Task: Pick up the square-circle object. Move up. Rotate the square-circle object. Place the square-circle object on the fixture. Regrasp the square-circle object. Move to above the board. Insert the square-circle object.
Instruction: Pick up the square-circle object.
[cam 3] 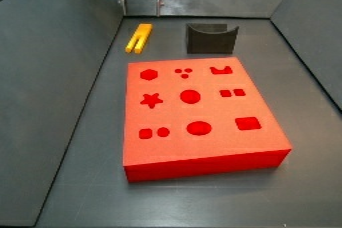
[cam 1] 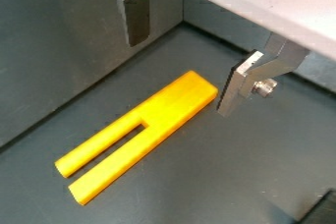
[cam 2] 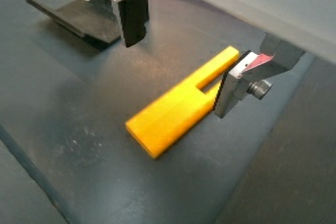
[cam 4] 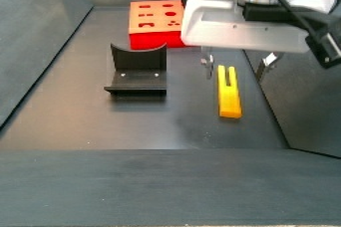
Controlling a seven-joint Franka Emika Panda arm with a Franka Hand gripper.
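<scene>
Dark floor bears the square-circle object (cam 1: 138,137), flat beneath the released claw (cam 1: 187,61).

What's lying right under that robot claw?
Under the open gripper the yellow square-circle object lies flat on the grey floor, between the fingers but untouched. Whatever is beneath the object is hidden.

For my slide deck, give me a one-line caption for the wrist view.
Open gripper hovers above the yellow square-circle object lying flat on the grey floor, fingers apart either side.
</scene>
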